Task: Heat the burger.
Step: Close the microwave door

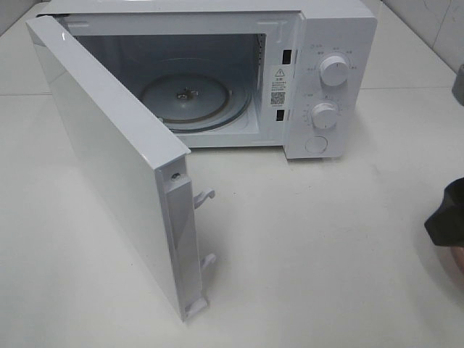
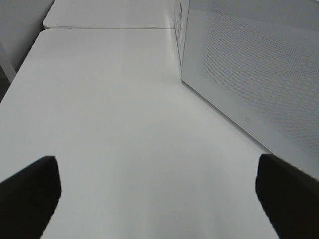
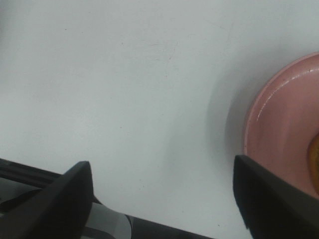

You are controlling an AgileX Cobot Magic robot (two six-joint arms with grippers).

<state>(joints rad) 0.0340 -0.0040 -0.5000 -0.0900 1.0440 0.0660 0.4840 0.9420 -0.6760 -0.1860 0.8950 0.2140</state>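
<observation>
The white microwave (image 1: 330, 43) stands at the back with its door (image 1: 109, 159) swung wide open to the left. Its glass turntable (image 1: 190, 101) is bare. In the right wrist view a pink plate (image 3: 279, 129) lies on the table, and a golden-brown sliver of the burger (image 3: 314, 152) shows at the frame edge. The rest of the burger is out of view. My right gripper (image 3: 164, 199) is open and empty beside the plate; its dark body shows at the right edge of the high view (image 1: 446, 221). My left gripper (image 2: 159, 199) is open and empty over the table, beside the door's outer face (image 2: 249, 64).
The open door juts far forward over the left half of the white table (image 1: 312, 246), with its latch hooks (image 1: 205, 196) pointing right. The control knobs (image 1: 333, 70) sit on the microwave's right panel. A second table (image 2: 109, 15) adjoins behind.
</observation>
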